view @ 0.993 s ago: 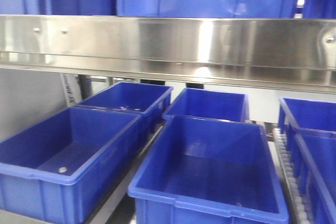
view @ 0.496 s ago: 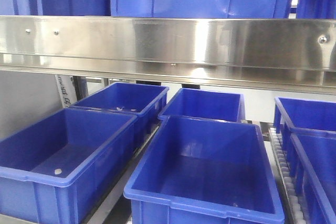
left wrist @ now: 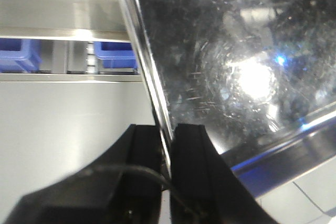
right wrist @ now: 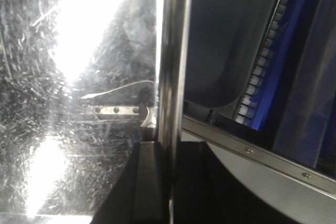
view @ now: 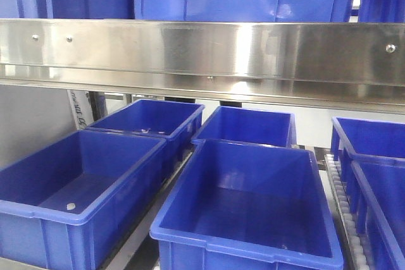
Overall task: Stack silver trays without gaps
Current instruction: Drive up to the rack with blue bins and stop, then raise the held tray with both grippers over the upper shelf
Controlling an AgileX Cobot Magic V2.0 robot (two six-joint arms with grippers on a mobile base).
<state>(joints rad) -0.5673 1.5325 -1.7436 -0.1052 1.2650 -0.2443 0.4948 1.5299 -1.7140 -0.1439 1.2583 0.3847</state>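
A silver tray (left wrist: 236, 51) fills the upper right of the left wrist view, its scratched shiny bottom facing the camera. My left gripper (left wrist: 167, 150) is shut on the tray's thin rim, one black finger on each side. In the right wrist view the same kind of scratched steel tray (right wrist: 63, 103) covers the left half. My right gripper (right wrist: 170, 166) is shut on its upright rim (right wrist: 173, 51). The front view shows no tray and no gripper.
A long brushed-steel shelf rail (view: 202, 52) with screws crosses the front view. Below it stand several blue plastic bins (view: 250, 200), with more bins above the rail. A roller track (right wrist: 262, 61) and blue bins lie right of the tray in the right wrist view.
The front view shifted slightly to the right between one second ago and half a second ago, then stayed almost still. The bins and rail themselves have not moved.
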